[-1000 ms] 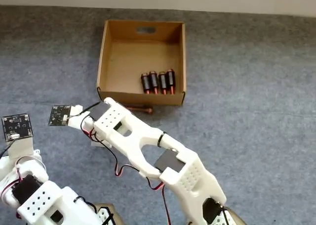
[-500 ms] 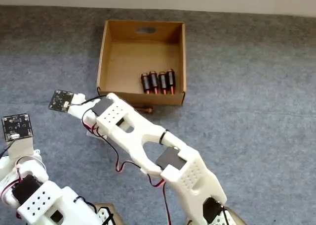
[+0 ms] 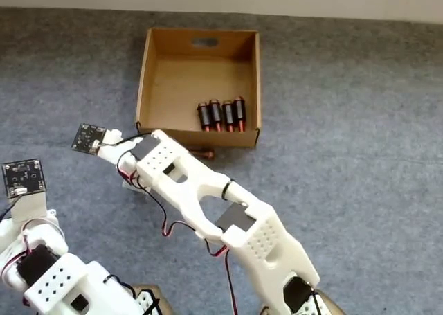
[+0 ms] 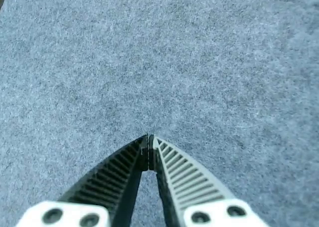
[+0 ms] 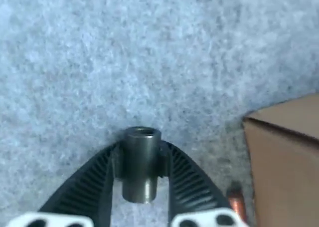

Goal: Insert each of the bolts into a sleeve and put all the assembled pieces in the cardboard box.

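Four assembled pieces: we count them in cardboard box
Right pincer: holding sleeve
Left pincer: closed, empty
Remaining: one bolt beside box, uninserted

Grey carpet under cardboard box, loose bolt

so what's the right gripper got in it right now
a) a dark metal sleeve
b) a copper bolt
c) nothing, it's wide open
a: in the right wrist view the right gripper is closed on a dark metal sleeve with its open end showing, while the copper bolt lies apart from it beside the cardboard box.
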Motion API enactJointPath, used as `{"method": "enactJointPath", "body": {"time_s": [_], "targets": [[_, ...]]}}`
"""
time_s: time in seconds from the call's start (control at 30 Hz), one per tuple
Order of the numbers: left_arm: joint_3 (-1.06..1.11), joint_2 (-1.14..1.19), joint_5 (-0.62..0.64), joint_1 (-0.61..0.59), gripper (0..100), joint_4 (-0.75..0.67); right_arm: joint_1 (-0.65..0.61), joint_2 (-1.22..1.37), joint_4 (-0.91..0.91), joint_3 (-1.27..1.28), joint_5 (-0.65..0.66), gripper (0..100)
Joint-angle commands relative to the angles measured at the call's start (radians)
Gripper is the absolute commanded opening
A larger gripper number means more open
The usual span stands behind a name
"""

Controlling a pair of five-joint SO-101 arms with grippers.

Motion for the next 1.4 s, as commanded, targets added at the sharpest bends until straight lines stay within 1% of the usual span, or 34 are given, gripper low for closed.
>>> {"method": "enactJointPath", "body": {"time_s": [0.0, 0.07, 0.2, 0.33, 0.43, 0.5, 0.6, 0.7, 0.83, 0.93, 1.03, 1.13, 1.3, 1.37], "targets": [[-0.051, -0.015, 0.000, 0.007, 3, -0.014, 0.031, -0.058, 0.018, -0.004, -0.012, 0.4], [-0.058, -0.015, 0.000, 0.010, 3, -0.014, 0.036, -0.111, 0.042, -0.002, -0.031, 0.5], [-0.039, -0.015, -0.003, 0.010, 3, -0.012, 0.047, -0.268, 0.131, -0.002, -0.181, 0.5], [-0.033, -0.015, -0.003, 0.015, 3, -0.012, 0.048, -0.409, 0.226, 0.022, -0.267, 0.5], [-0.031, -0.015, -0.003, 0.062, 3, 0.017, 0.048, -0.498, 0.260, 0.082, -0.295, 0.5], [-0.031, -0.015, -0.003, 0.125, 3, 0.057, 0.053, -0.558, 0.259, 0.159, -0.324, 0.5], [-0.031, -0.015, 0.000, 0.225, 3, 0.107, 0.064, -0.662, 0.226, 0.308, -0.368, 0.5], [-0.031, -0.015, 0.002, 0.300, 3, 0.130, 0.077, -0.797, 0.136, 0.503, -0.390, 0.5], [-0.031, -0.015, 0.002, 0.338, 3, 0.130, 0.090, -0.935, -0.005, 0.789, -0.390, 0.5], [-0.027, -0.015, 0.003, 0.338, 3, 0.130, 0.139, -0.997, -0.050, 0.946, -0.390, 0.5], [0.001, -0.015, 0.003, 0.338, 3, 0.126, 0.226, -1.018, -0.065, 1.040, -0.385, 0.5], [0.024, -0.015, 0.003, 0.338, 3, 0.124, 0.321, -1.018, -0.067, 1.079, -0.384, 0.5], [0.022, -0.015, 0.002, 0.338, 3, 0.124, 0.384, -1.012, -0.068, 1.101, -0.391, 0.5], [0.021, -0.015, 0.002, 0.338, 3, 0.124, 0.400, -1.017, -0.108, 1.136, -0.440, 0.5]]}}
